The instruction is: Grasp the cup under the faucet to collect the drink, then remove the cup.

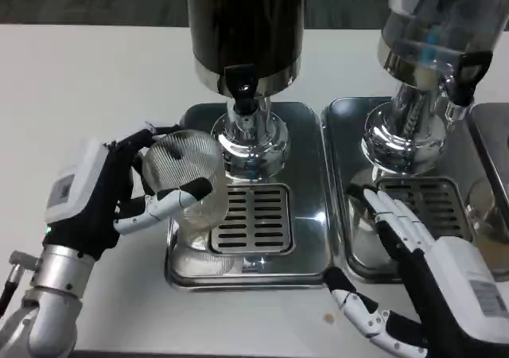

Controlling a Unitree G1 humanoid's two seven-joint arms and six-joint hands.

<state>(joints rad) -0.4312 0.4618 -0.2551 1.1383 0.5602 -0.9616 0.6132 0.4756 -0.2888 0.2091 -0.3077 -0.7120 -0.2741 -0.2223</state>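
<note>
The clear ribbed plastic cup [184, 175] sits at the drip tray's [306, 239] left edge, grasped around its wall by the left robot hand [103, 195]; light, slippery, easily squeezed. Right robot hand [413, 262] lies released.

Both dispensers' tops cut off above; right hand [445, 282] cropped at bottom edge.

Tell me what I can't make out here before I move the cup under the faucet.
- Cup contents: head view; ribbed clear wall and left hand fingers hide any liquid level.
- Dispenser top: cut off by the upper edge.
- Faucet lever position: dark, too small to tell.
- Right hand wrist: cut off by the lower edge.
</note>
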